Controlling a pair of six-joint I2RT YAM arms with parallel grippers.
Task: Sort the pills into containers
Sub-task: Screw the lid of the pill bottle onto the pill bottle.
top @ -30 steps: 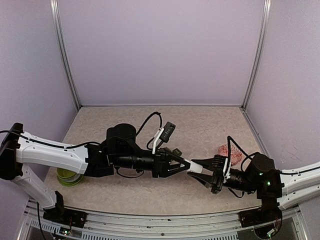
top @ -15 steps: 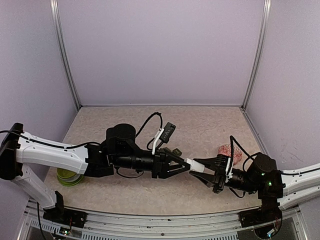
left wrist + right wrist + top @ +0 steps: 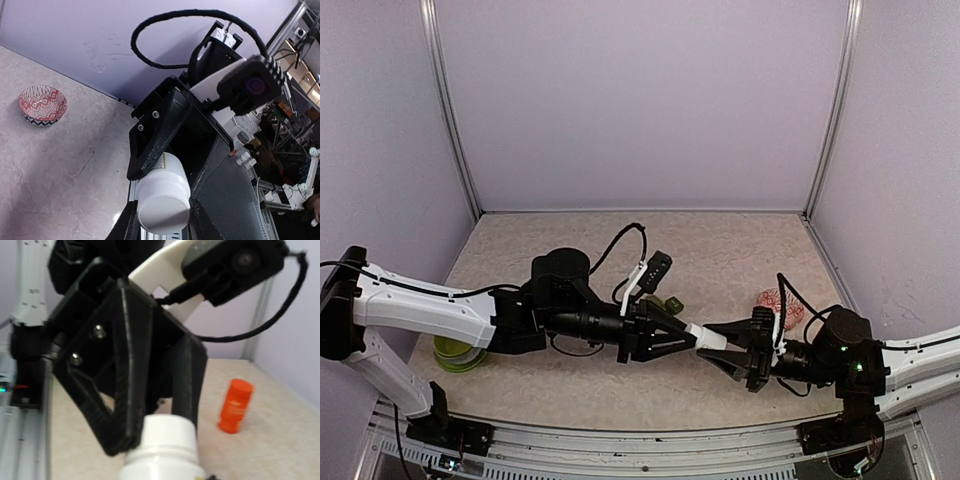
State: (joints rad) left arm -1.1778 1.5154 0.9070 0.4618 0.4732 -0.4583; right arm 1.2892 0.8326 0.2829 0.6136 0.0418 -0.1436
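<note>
Top external view: left gripper [image 3: 692,333] clamps the cap of the white bottle [image 3: 162,200], right gripper [image 3: 713,342] clamps its body, mid-air. The containers [image 3: 667,303] lie on the table [image 3: 740,250] just behind. A misaligned twist could slip the bottle, spilling contents.

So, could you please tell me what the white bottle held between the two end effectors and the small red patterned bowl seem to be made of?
The white bottle looks like plastic: it is opaque and smooth with a soft sheen, and its cap is finely ribbed, as if moulded. The red patterned bowl is probably glazed ceramic, judging by its crisp printed pattern and slight gloss, though melamine cannot be excluded.
</note>
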